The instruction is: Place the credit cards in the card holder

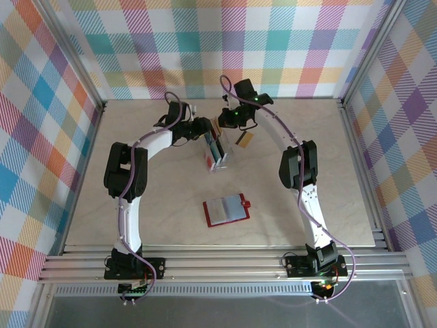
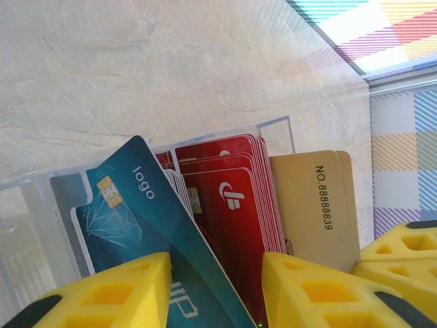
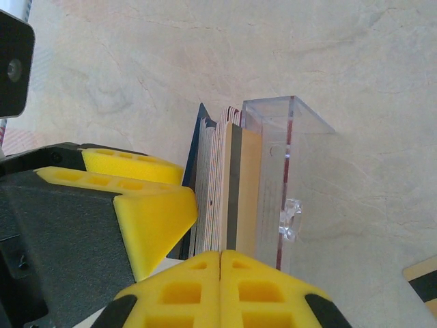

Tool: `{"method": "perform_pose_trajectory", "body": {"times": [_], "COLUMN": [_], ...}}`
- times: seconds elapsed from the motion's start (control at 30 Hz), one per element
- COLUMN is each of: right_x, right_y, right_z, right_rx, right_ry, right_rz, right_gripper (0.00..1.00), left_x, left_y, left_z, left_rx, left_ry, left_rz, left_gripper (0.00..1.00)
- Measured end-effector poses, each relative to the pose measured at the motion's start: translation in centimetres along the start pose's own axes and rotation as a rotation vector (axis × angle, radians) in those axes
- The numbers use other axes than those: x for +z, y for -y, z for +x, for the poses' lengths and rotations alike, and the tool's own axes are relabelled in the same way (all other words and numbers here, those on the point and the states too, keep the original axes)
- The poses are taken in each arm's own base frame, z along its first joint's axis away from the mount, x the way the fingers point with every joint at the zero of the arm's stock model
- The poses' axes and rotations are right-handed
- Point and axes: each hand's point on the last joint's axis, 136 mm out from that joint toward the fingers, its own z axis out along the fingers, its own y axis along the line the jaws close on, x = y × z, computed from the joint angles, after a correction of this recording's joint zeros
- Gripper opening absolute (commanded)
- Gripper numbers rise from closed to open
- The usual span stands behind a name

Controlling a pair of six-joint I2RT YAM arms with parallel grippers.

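Note:
The credit cards stand upright in a clear slotted rack point(image 1: 218, 158) at the table's centre back. In the left wrist view a teal card point(image 2: 130, 205) leans forward, with a red stack point(image 2: 232, 205) and a gold card point(image 2: 317, 205) behind it. My left gripper point(image 2: 217, 287) is open, and the teal card's lower part slants between its fingers. My right gripper point(image 3: 220, 263) is shut right over the top edges, its seam in line with a gold dark-striped card point(image 3: 244, 191). I cannot tell whether it pinches a card. The red card holder point(image 1: 227, 210) lies open nearer the arm bases.
Another gold card point(image 1: 246, 141) lies flat on the table just right of the rack, and its corner point(image 3: 423, 280) shows in the right wrist view. The left gripper's fingers point(image 3: 153, 212) crowd the rack's left side. Aluminium rails and plaid walls enclose the table.

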Motion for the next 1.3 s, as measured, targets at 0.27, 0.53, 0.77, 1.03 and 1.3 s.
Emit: {"method": "perform_pose_trajectory", "body": {"times": [0.27,0.53,0.77,1.03,1.3], "right_x": [-0.4,-1.4,-1.8,-1.8,-1.8], "right_y": [0.7,1.8,2.3,2.2,2.2], "right_z": [-0.2,-0.1,-0.1,-0.1,-0.1], "right_rx": [0.028,0.081,0.107,0.113,0.112], "right_ry": [0.007,0.016,0.023,0.023,0.023], "right_rz": [0.007,0.023,0.03,0.022,0.019], "right_gripper": [0.0,0.0,0.0,0.0,0.0], "left_x": [-0.2,0.1,0.1,0.8,1.2], "left_y": [1.4,3.4,4.2,3.9,3.3], "left_z": [-0.5,0.0,0.1,0.2,0.3], "left_rx": [0.014,0.04,0.065,0.067,0.083], "left_ry": [0.0,-0.007,-0.006,-0.015,-0.017], "left_rz": [0.004,0.029,0.002,-0.004,-0.019], "left_gripper": [0.06,0.04,0.09,0.11,0.14]}}
